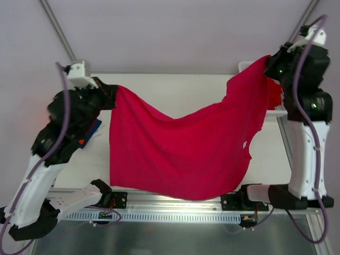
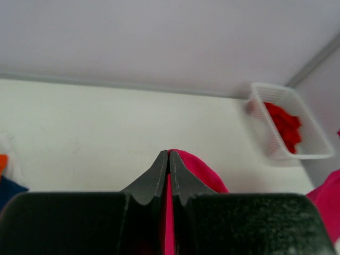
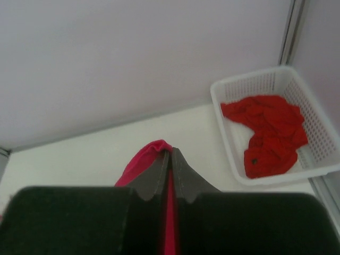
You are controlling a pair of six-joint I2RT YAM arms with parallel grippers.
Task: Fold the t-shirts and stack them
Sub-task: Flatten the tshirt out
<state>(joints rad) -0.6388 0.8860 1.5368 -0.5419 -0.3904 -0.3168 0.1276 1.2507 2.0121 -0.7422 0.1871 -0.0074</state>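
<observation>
Top external view: we hold the crimson-pink t-shirt [image 1: 180, 154] spread over the counter [image 1: 175, 90], jaws of left gripper [image 1: 112, 94] and right gripper [image 1: 267, 62] pinching its far edge; soft, light cloth sags, favouring edge holds.

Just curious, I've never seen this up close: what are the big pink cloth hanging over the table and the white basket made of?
The pink t-shirt looks like soft, matte knit fabric, possibly cotton: it sags in a curve and wrinkles where it hangs. The basket seems to be rigid white plastic with a slight sheen, its walls a moulded lattice.
</observation>
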